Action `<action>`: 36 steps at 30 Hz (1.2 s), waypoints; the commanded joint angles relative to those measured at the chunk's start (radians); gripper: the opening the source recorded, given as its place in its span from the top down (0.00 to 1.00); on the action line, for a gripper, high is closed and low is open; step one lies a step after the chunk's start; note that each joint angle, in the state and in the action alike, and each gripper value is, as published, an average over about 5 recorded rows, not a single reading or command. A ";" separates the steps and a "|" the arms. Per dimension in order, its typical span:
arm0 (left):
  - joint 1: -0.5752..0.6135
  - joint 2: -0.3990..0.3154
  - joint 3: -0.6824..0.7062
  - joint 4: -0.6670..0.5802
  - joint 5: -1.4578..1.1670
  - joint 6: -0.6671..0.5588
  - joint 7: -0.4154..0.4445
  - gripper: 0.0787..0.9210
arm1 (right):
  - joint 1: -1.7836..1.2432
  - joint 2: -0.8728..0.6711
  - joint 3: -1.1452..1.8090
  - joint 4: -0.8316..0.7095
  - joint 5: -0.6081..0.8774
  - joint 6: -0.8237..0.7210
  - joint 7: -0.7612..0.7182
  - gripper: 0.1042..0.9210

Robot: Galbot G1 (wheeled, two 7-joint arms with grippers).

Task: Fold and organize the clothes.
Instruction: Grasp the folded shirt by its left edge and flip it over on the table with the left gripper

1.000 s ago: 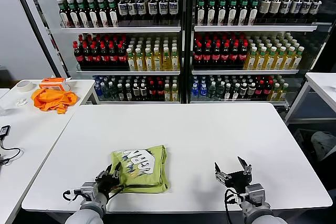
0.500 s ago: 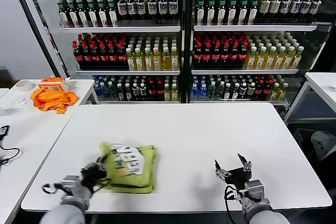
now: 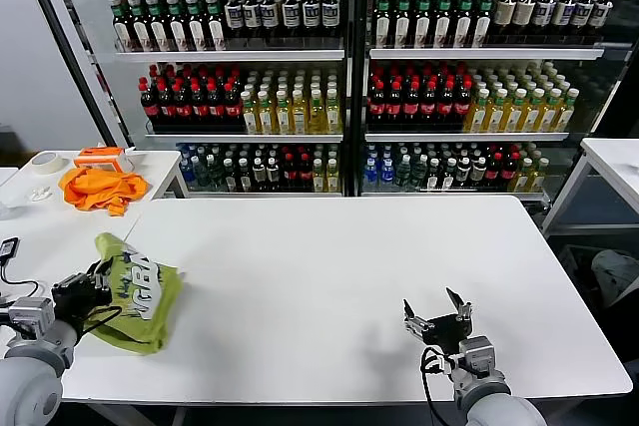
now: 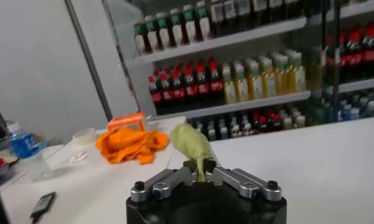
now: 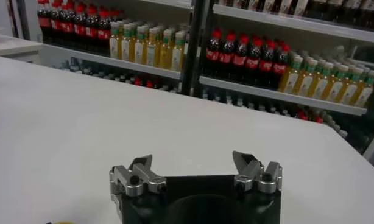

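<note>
The folded lime-green T-shirt with a white print hangs from my left gripper above the left edge of the main white table. My left gripper is shut on its near-left edge. In the left wrist view the green fabric is pinched between the closed fingertips of the left gripper. My right gripper is open and empty, low over the table's front right. In the right wrist view the right gripper shows its jaws spread wide over bare table.
An orange garment and an orange-white box lie on a side table at the left, with a tape roll and a cable. Drink shelves stand behind. Another white table is at far right.
My left gripper has lifted and carried the folded green T-shirt from the table's front middle to its left edge. The right gripper has stayed in place, open.
</note>
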 commanded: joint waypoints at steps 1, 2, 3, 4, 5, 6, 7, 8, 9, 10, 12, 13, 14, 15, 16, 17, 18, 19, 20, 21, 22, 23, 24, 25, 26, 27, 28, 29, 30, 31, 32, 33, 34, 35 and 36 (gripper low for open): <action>-0.055 -0.379 0.617 -0.069 0.327 -0.002 0.026 0.96 | 0.004 -0.007 0.005 -0.001 -0.002 -0.002 -0.001 0.12; -0.068 -0.389 0.629 -0.061 0.332 -0.003 0.028 0.96 | 0.004 -0.009 0.006 -0.001 -0.002 -0.002 -0.001 0.12; -0.083 -0.394 0.633 -0.056 0.329 -0.003 0.028 0.96 | 0.003 -0.010 0.007 -0.001 -0.002 -0.002 -0.001 0.12; -0.099 -0.396 0.632 -0.053 0.321 -0.002 0.028 0.96 | 0.003 -0.010 0.007 -0.002 -0.003 -0.002 -0.001 0.12; -0.112 -0.395 0.628 -0.052 0.311 0.001 0.027 0.96 | 0.003 -0.010 0.006 -0.002 -0.004 -0.002 -0.001 0.12; -0.124 -0.392 0.623 -0.049 0.300 0.004 0.025 0.96 | 0.003 -0.010 0.005 -0.002 -0.006 -0.002 -0.002 0.12; -0.134 -0.390 0.618 -0.045 0.289 0.006 0.022 0.96 | 0.003 -0.009 0.003 -0.003 -0.008 -0.002 -0.002 0.12; -0.141 -0.389 0.614 -0.039 0.281 0.008 0.019 0.96 | 0.003 -0.007 0.002 -0.004 -0.009 -0.002 -0.002 0.12; -0.148 -0.390 0.611 -0.031 0.274 0.010 0.015 0.96 | 0.003 -0.006 0.000 -0.004 -0.011 -0.002 -0.003 0.12; -0.155 -0.392 0.610 -0.022 0.269 0.011 0.011 0.96 | 0.004 -0.004 -0.001 -0.005 -0.013 -0.002 -0.003 0.12; -0.167 -0.401 0.613 -0.002 0.264 0.012 0.002 0.96 | 0.004 -0.002 -0.003 -0.005 -0.015 -0.002 -0.003 0.12; -0.174 -0.408 0.617 0.008 0.263 0.013 -0.003 0.96 | 0.004 -0.001 -0.004 -0.004 -0.017 -0.002 -0.003 0.12; -0.179 -0.414 0.620 0.016 0.263 0.014 -0.006 0.96 | 0.003 -0.001 -0.004 -0.003 -0.018 -0.003 -0.003 0.12; -0.184 -0.420 0.624 0.024 0.263 0.014 -0.010 0.96 | 0.003 -0.001 -0.003 -0.002 -0.019 -0.003 -0.004 0.12; -0.188 -0.426 0.628 0.030 0.263 0.014 -0.014 0.96 | 0.001 -0.001 -0.001 -0.001 -0.019 -0.003 -0.004 0.12; -0.191 -0.431 0.631 0.033 0.262 0.014 -0.017 0.96 | 0.000 -0.002 0.001 0.001 -0.020 -0.003 -0.004 0.12; -0.194 -0.434 0.631 0.034 0.261 0.013 -0.020 0.96 | -0.002 -0.002 0.005 0.002 -0.020 -0.003 -0.004 0.12; -0.197 -0.436 0.629 0.032 0.260 0.013 -0.023 0.96 | -0.004 -0.003 0.009 0.004 -0.020 -0.003 -0.005 0.12; -0.202 -0.434 0.621 0.028 0.257 0.013 -0.024 0.96 | -0.006 -0.004 0.012 0.005 -0.020 -0.003 -0.005 0.12; -0.208 -0.428 0.609 0.023 0.253 0.014 -0.025 0.96 | -0.008 -0.005 0.015 0.007 -0.020 -0.003 -0.005 0.12; -0.216 -0.419 0.592 0.016 0.248 0.016 -0.025 0.96 | -0.010 -0.005 0.018 0.008 -0.020 -0.002 -0.005 0.12; -0.223 -0.407 0.572 0.009 0.243 0.018 -0.025 0.96 | -0.011 -0.005 0.019 0.009 -0.020 -0.002 -0.005 0.12; -0.230 -0.392 0.547 0.002 0.238 0.020 -0.025 0.96 | -0.012 -0.004 0.019 0.010 -0.021 -0.002 -0.005 0.12; -0.234 -0.370 0.519 -0.005 0.235 0.022 -0.025 0.96 | -0.012 -0.003 0.018 0.010 -0.022 -0.002 -0.006 0.12; -0.235 -0.346 0.490 -0.011 0.233 0.023 -0.023 0.96 | -0.012 -0.002 0.017 0.010 -0.023 -0.002 -0.006 0.12; -0.234 -0.318 0.457 -0.018 0.233 0.023 -0.020 0.96 | -0.012 -0.001 0.015 0.009 -0.024 -0.002 -0.006 0.12; -0.230 -0.284 0.421 -0.023 0.234 0.023 -0.015 0.96 | -0.011 0.000 0.013 0.008 -0.026 -0.002 -0.006 0.12; -0.224 -0.246 0.384 -0.026 0.239 0.023 -0.009 0.96 | -0.011 0.001 0.011 0.008 -0.027 -0.002 -0.006 0.12; -0.215 -0.207 0.347 -0.029 0.245 0.023 -0.001 0.96 | -0.010 0.001 0.009 0.007 -0.028 -0.002 -0.007 0.12; -0.205 -0.165 0.308 -0.029 0.253 0.023 0.010 0.96 | -0.009 0.001 0.006 0.006 -0.028 -0.002 -0.007 0.12; -0.192 -0.121 0.271 -0.028 0.263 0.023 0.023 0.96 | -0.008 0.001 0.005 0.006 -0.029 -0.002 -0.007 0.12; -0.178 -0.079 0.233 -0.025 0.274 0.023 0.036 0.96 | -0.006 0.000 0.003 0.005 -0.029 -0.002 -0.007 0.12; -0.163 -0.038 0.194 -0.021 0.286 0.023 0.051 0.96 | -0.004 0.000 0.001 0.004 -0.029 -0.002 -0.007 0.12; -0.147 0.000 0.157 -0.015 0.302 0.023 0.067 0.96 | -0.001 0.001 -0.002 0.003 -0.029 -0.002 -0.007 0.12; -0.131 0.038 0.115 -0.007 0.318 0.023 0.083 0.96 | 0.001 0.001 -0.004 0.002 -0.029 -0.002 -0.007 0.12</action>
